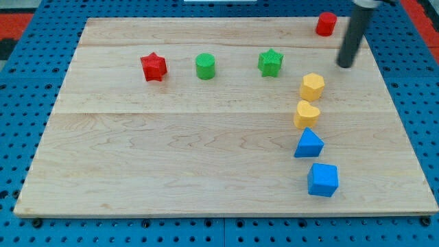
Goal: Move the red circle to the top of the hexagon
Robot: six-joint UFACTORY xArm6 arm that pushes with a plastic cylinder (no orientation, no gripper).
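Note:
The red circle (326,23) stands near the board's top right corner. The yellow hexagon (312,86) sits lower, at the right of the board's middle. My tip (345,66) is down on the board, below and a little right of the red circle and up and right of the hexagon. It touches neither block.
A yellow heart (306,114) lies just below the hexagon, then a blue triangle (308,144) and a blue cube (322,180). A green star (270,62), a green circle (205,66) and a red star (153,66) line the upper board. The wooden board (171,158) rests on a blue pegboard.

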